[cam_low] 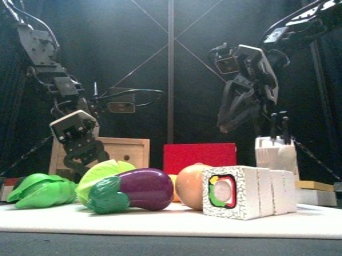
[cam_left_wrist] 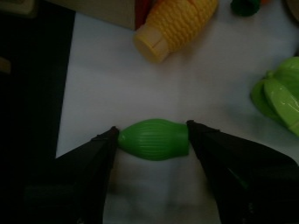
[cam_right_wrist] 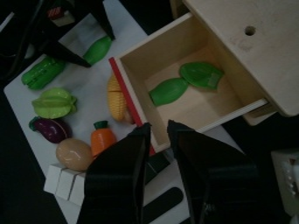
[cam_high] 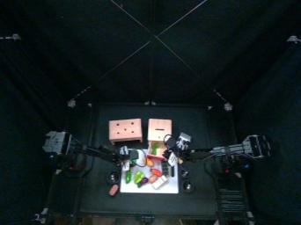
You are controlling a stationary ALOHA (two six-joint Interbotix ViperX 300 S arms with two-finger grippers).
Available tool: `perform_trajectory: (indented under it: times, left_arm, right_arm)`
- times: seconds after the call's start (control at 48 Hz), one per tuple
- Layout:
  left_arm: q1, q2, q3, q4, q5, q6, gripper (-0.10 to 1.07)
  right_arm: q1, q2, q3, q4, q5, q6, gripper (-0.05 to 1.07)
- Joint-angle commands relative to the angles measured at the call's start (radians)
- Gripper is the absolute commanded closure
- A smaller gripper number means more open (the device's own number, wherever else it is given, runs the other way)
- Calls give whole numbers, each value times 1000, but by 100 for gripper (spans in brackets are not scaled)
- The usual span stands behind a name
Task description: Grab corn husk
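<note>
While the right gripper (cam_right_wrist: 156,140) hangs open and empty, the left gripper (cam_left_wrist: 153,140) sits open around the green corn husk (cam_left_wrist: 155,140).

A green corn husk (cam_left_wrist: 155,140) lies on white, near yellow corn (cam_left_wrist: 176,24); the eggplant (cam_low: 138,187) is purple.

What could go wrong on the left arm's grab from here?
The left gripper has its jaws open either side of a smooth, rounded green piece; it could squirt out as they close. The corn cob lies apart from it, and similar green pieces sit in the open drawer, so the target may be wrong.
</note>
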State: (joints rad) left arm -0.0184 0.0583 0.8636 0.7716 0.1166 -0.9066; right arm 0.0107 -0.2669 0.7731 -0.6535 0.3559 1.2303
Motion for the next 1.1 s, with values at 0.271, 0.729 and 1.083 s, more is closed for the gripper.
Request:
perform_trajectory:
  times: [0.271,0.729,1.083]
  left_arm:
    - [-2,-57,-2,-12,78,-3,10]
    - [-12,-224,-5,-9,138,-5,10]
    - [-12,-222,-15,-9,130,-5,10]
  right_arm:
    - [-3,-12,-18,-2,-5,0,37]
    - [-5,-14,-29,-3,-5,-2,37]
    - [-5,-18,-29,-9,-5,-9,37]
